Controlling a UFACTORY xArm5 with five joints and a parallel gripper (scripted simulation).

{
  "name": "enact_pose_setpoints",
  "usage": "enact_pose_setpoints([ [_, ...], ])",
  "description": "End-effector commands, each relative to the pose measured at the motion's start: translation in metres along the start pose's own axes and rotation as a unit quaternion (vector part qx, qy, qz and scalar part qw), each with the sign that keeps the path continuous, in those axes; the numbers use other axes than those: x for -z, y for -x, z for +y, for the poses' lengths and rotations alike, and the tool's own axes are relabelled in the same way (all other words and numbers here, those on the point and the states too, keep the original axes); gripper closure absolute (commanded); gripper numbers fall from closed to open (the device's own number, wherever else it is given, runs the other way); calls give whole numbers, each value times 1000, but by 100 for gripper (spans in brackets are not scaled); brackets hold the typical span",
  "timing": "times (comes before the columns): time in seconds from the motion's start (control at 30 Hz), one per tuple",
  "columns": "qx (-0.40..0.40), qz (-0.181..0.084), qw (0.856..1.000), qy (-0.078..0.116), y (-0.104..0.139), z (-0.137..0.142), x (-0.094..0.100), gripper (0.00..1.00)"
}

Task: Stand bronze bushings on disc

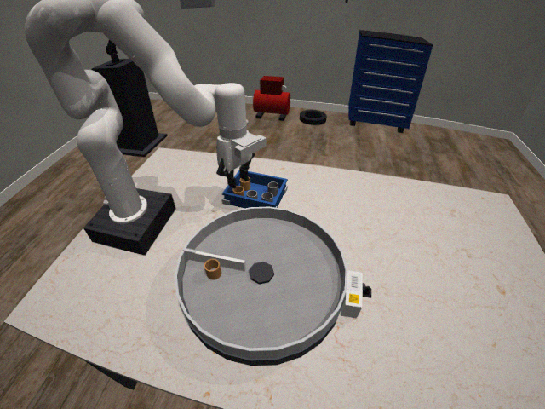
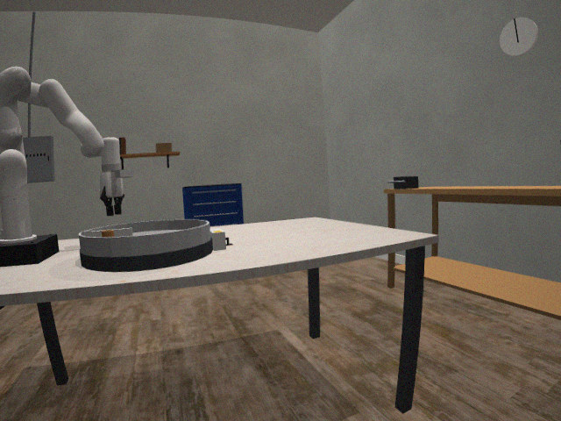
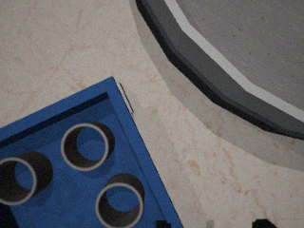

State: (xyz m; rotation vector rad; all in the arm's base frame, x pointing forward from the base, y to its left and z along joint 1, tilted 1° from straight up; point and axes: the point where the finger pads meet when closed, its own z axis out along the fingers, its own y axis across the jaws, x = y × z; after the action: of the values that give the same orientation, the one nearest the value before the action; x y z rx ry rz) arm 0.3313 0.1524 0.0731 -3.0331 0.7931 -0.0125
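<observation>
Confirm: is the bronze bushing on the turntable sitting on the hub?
No. The bronze bushing stands on the grey disc, left of the dark hub and apart from it.

Blue drawer cabinet standing against back wall, silver handles facing room. Red air compressor sitting on wood floor left of it, black tyre lying flat between them. Black pedestal standing near left wall. Marble-pattern table top resting on dark legs. Round wall clock hanging high on side wall. Wooden workbench standing at right, small black box sitting on its corner. Wooden wall shelf carrying small brown box. Grey panel hanging on wall.
</observation>
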Motion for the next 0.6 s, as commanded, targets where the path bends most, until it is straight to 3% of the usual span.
enact_pose_setpoints([
  [0.0,-48,-1,999,0,24,-35,0,52],
  [0.57,-115,-2,993,2,65,-85,-1,52],
])
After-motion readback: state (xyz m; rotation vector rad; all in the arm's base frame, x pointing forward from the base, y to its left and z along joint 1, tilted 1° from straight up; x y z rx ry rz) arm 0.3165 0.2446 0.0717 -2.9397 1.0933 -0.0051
